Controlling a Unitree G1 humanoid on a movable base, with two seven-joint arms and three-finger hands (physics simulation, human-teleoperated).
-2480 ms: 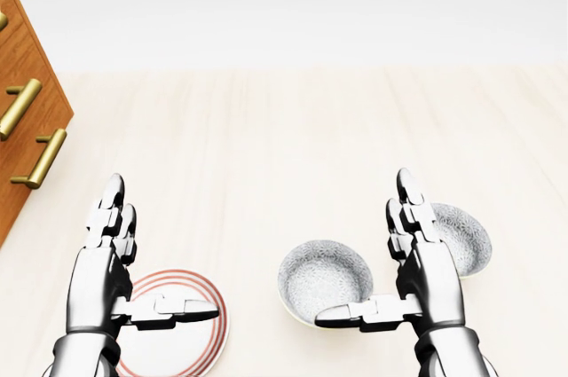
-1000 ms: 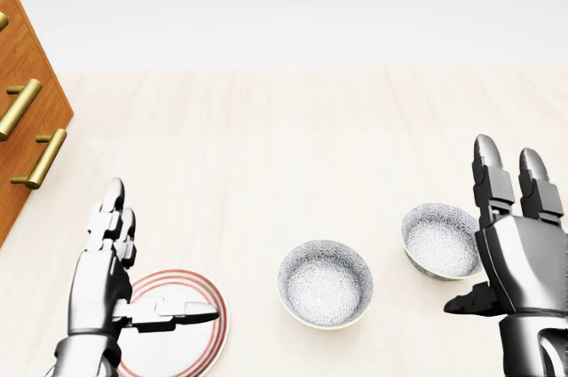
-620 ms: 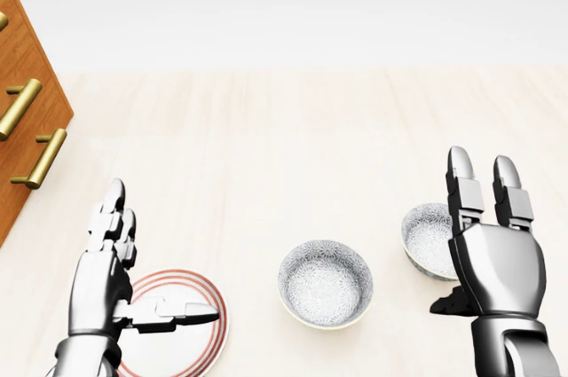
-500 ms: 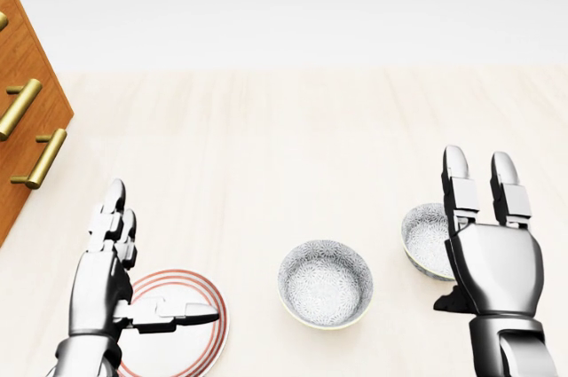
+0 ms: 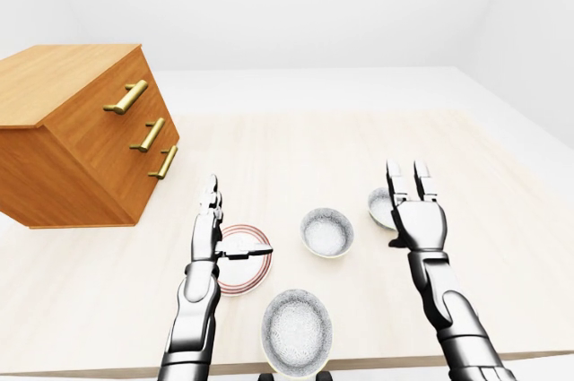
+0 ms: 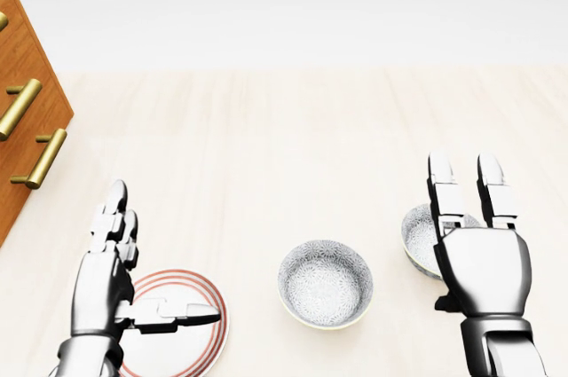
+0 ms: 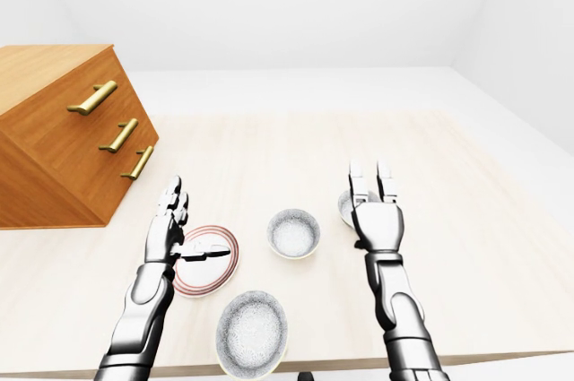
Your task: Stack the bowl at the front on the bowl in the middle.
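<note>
Left-eye bottom: bowl [image 5: 296,331] at table [image 5: 359,148] edge; right hand [image 6: 484,262] splayed.

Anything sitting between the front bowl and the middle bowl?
No. In the left-eye view only bare table separates the front bowl from the middle bowl.

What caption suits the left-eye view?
Open left hand over the plate, open right hand by the right bowl; bottom bowl and middle bowl untouched.
</note>
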